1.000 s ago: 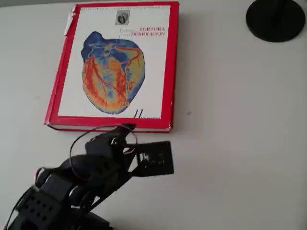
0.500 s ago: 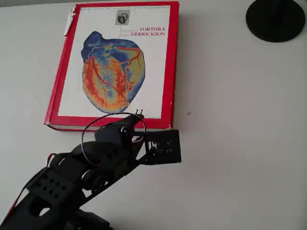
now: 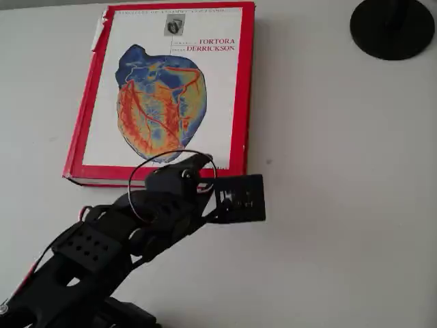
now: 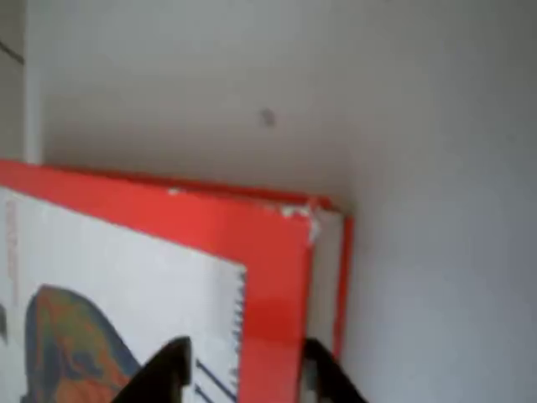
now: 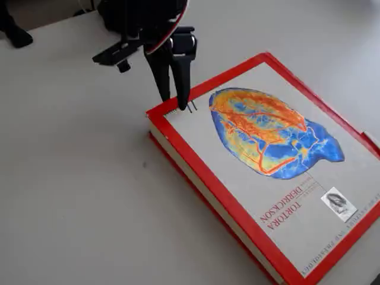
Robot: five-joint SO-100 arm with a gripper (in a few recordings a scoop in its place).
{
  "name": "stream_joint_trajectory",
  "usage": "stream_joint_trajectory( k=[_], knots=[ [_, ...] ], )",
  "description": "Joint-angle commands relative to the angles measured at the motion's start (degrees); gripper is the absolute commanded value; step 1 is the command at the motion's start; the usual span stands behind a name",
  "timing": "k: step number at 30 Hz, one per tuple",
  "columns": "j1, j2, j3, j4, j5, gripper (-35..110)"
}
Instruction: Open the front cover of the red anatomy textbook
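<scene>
A: Closed yet, or opened at all?

B: Closed. Book (image 5: 261, 172) flat on the table (image 5: 77, 196), cover (image 3: 167, 89) lying flush on the page block, heart picture face up. No yellow inside showing anywhere.

A: And the claw?

B: Gripper (image 5: 171, 102) down at the near corner of the cover in the fixed view, fingers (image 5: 181, 71) close together, only a narrow gap, tips at or just above the red border. Holding nothing. In the wrist view (image 4: 243, 374), one tip over the white panel, the other over the outer side of the red strip along the bottom edge. Touching or hovering, cannot tell.

A: So how much done?

B: Only the approach, by the look of it. Left to do: catch the cover's free edge at that corner, lift, swing over toward the spine side. Likely needs a tip under the overhang first, since nothing is wedged there yet
</scene>
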Motion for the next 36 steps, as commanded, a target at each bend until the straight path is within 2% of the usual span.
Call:
stream_joint_trajectory(
  k=[1, 11, 26, 30, 36],
  knots=[
    [0.4, 0.0, -6.2, 0.4, -0.4, 17],
    [0.1, 2.2, -9.1, 4.0, -0.1, 17],
    [-4.6, 10.8, -19.9, 19.5, 2.3, 17],
    [-3.5, 6.1, -19.2, 19.2, 1.5, 17],
    [1.4, -3.6, -15.8, 13.5, -0.2, 17]
  ],
)
